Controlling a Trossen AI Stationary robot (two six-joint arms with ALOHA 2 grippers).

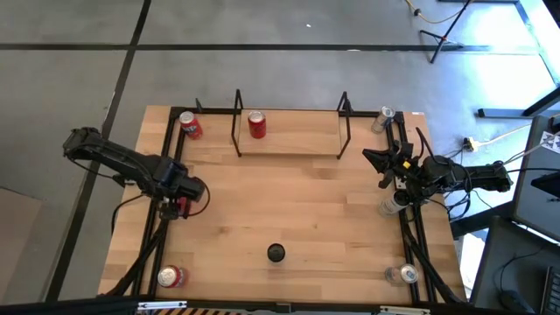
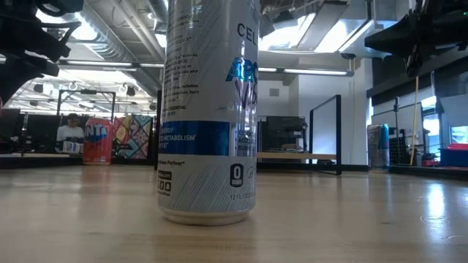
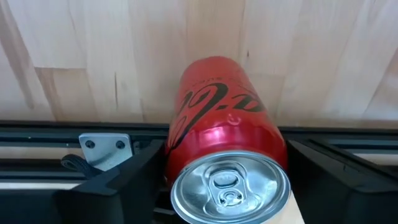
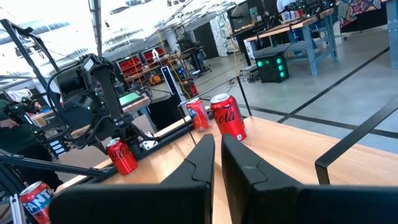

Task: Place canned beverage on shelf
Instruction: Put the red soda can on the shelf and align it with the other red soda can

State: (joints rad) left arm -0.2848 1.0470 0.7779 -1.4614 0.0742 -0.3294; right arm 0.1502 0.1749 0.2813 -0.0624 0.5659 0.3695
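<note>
The left tool (image 1: 178,206), at the table's (image 1: 289,201) left edge and well short of the shelf (image 1: 293,140), is closing around a red Coca-Cola can (image 3: 225,146), script partly readable. The pick isn't done yet; next comes lifting and carrying it to the shelf, beside the red can (image 1: 256,124) already there. The right tool (image 4: 217,155), fingers nearly together and empty, waits right of the shelf. The near can (image 2: 208,109) reads "CEL…", "12 FL OZ".

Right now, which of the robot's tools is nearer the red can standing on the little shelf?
The left tool. It sits down-left of the red can on the shelf, closing around another can; the right tool waits farther off, beyond the shelf's right end.
</note>
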